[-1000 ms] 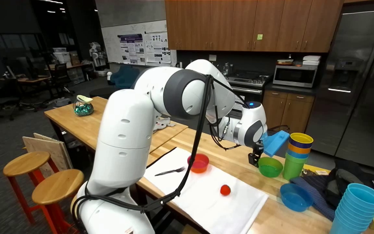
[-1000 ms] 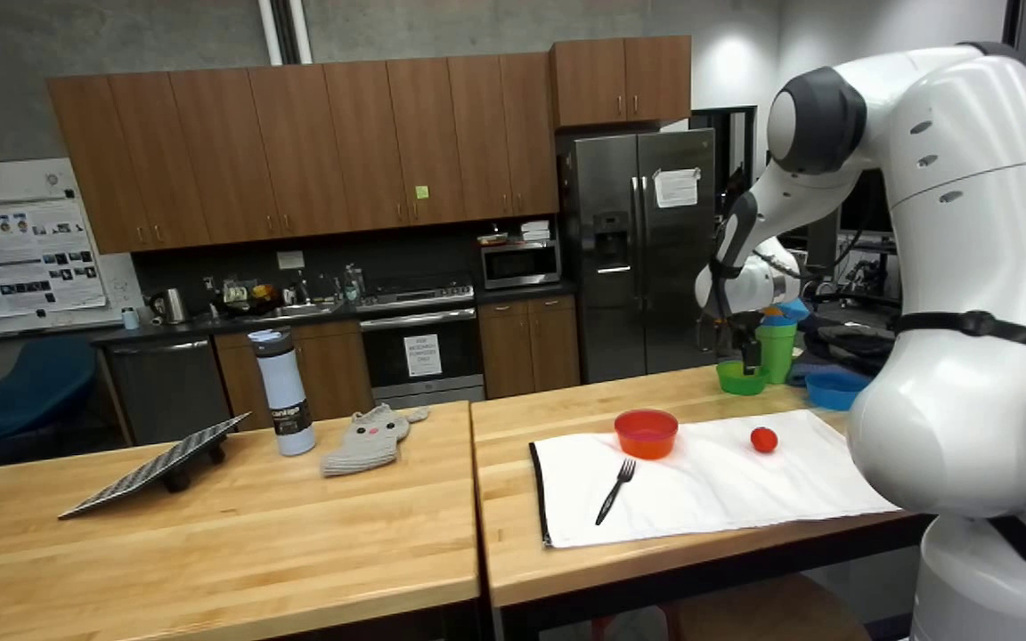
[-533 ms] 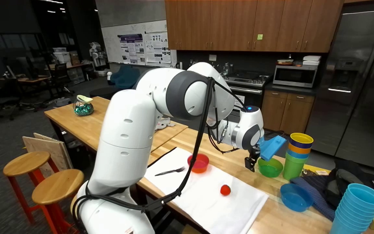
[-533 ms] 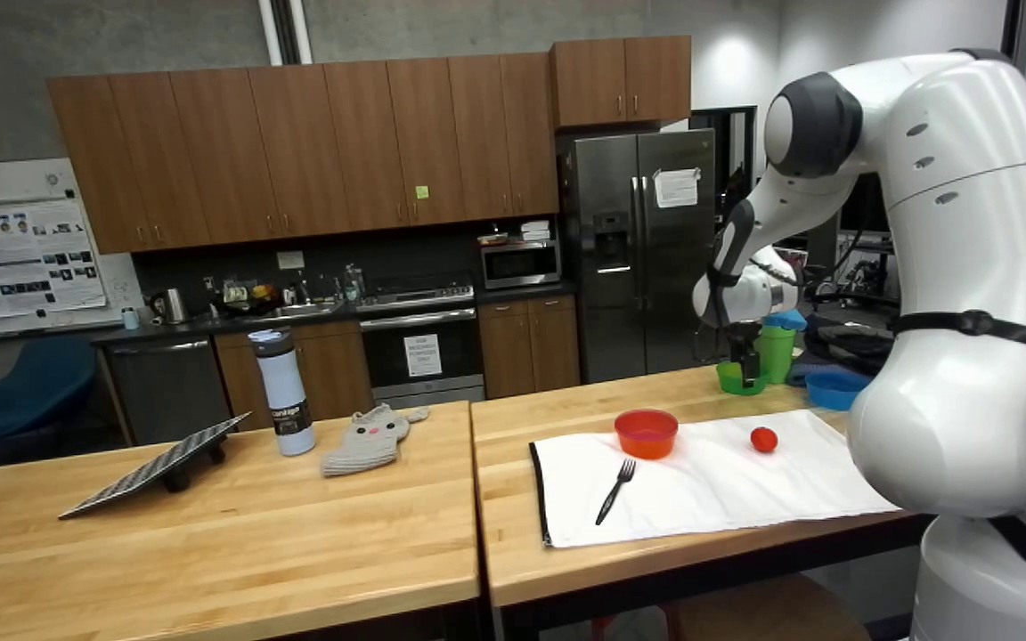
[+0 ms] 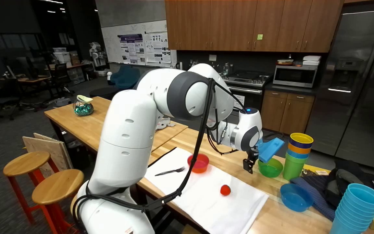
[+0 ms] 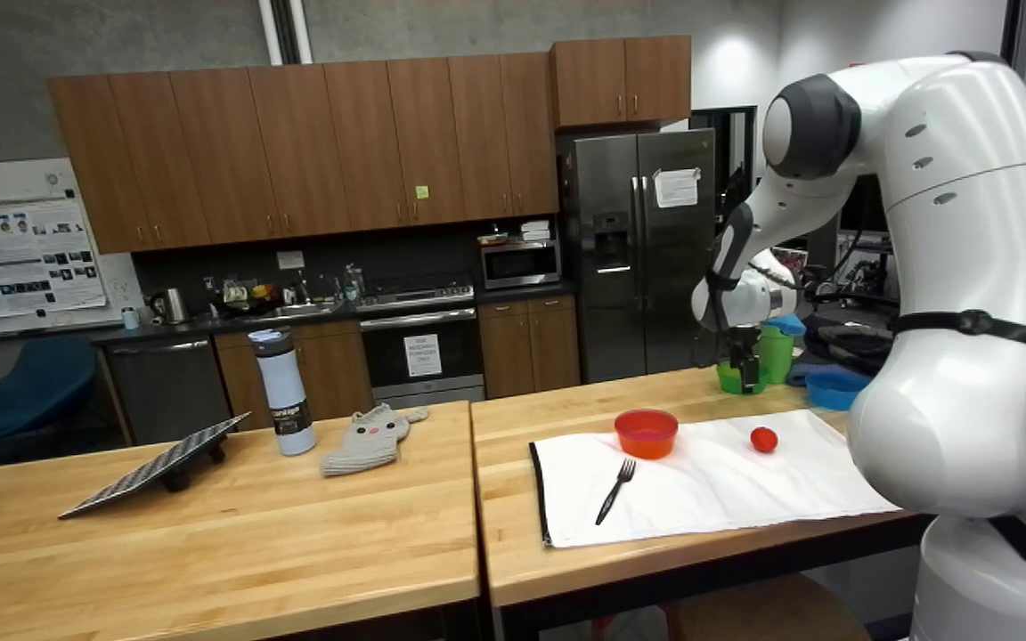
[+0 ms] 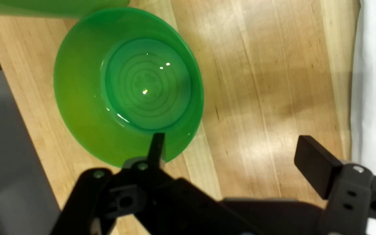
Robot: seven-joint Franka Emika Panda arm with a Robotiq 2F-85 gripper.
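My gripper (image 7: 232, 143) stands open with bare wood between its spread fingers. Closest to it is a green bowl (image 7: 148, 85); one finger (image 7: 157, 147) overlaps the bowl's rim in the wrist view, and whether it touches cannot be told. In an exterior view the black gripper (image 5: 248, 165) hangs just beside the green bowl (image 5: 270, 167), low over the table. From another angle the gripper (image 6: 749, 372) covers part of the green bowl (image 6: 728, 379). A red ball-like item (image 5: 225, 190) and a red bowl (image 5: 201, 163) rest on a white cloth (image 5: 203, 198), along with a dark fork (image 5: 170, 171).
Stacked cups, green at the bottom (image 5: 292, 167), stand right behind the green bowl. Nearby are a blue bowl (image 5: 296, 197), a stack of light blue cups (image 5: 357, 208) and dark bags (image 5: 349, 182). A bottle (image 6: 283, 392) and a grey knitted item (image 6: 370, 438) sit on the adjoining table.
The gripper has shifted away from the green bowl, to the left and a little lower in an exterior view. It has stayed open, and the bowls, ball and fork have not moved.
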